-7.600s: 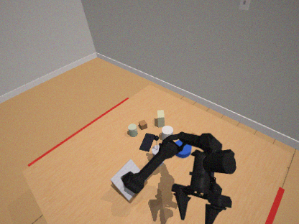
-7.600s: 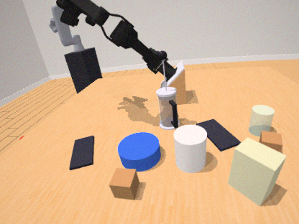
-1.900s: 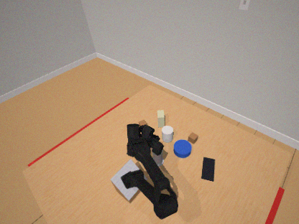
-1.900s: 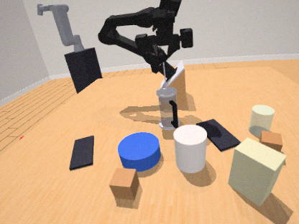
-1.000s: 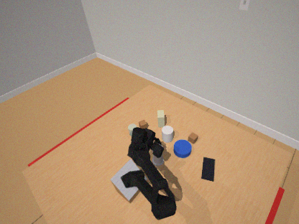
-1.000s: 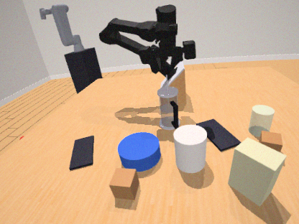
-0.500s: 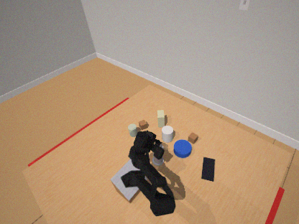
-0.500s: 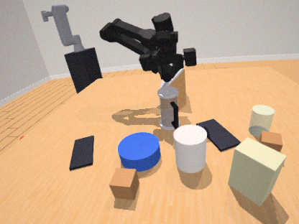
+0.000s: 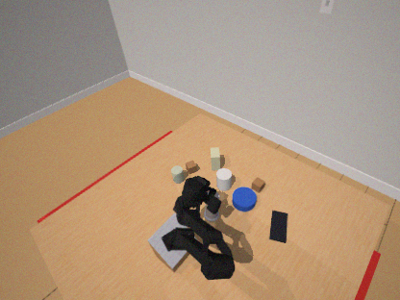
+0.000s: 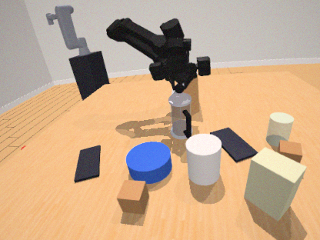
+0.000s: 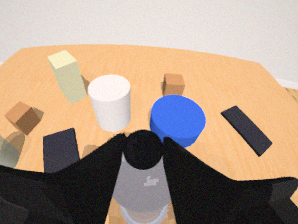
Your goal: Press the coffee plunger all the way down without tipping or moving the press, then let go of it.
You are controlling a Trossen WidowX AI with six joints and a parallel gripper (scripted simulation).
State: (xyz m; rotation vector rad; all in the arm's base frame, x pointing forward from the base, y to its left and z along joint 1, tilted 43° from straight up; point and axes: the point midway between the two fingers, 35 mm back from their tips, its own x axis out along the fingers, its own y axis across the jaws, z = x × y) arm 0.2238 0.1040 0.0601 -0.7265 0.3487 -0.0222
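The coffee press (image 10: 180,117) (image 11: 141,187) stands upright on the table, a clear glass body with a grey lid and a black handle on its side. In the top view the arm partly hides it. The round black plunger knob (image 10: 178,88) (image 11: 143,150) sits close above the lid; any rod between them is hardly visible. My gripper (image 10: 179,85) (image 11: 143,140) is shut on the knob, one finger on each side, pointing down over the press.
A white cylinder (image 9: 224,179) (image 10: 204,159) (image 11: 111,104) and a blue disc (image 9: 244,198) (image 10: 148,161) (image 11: 177,120) stand near the press. Around them are brown cubes, a pale green block (image 10: 273,184), a pale green cylinder (image 10: 280,128) and dark flat slabs.
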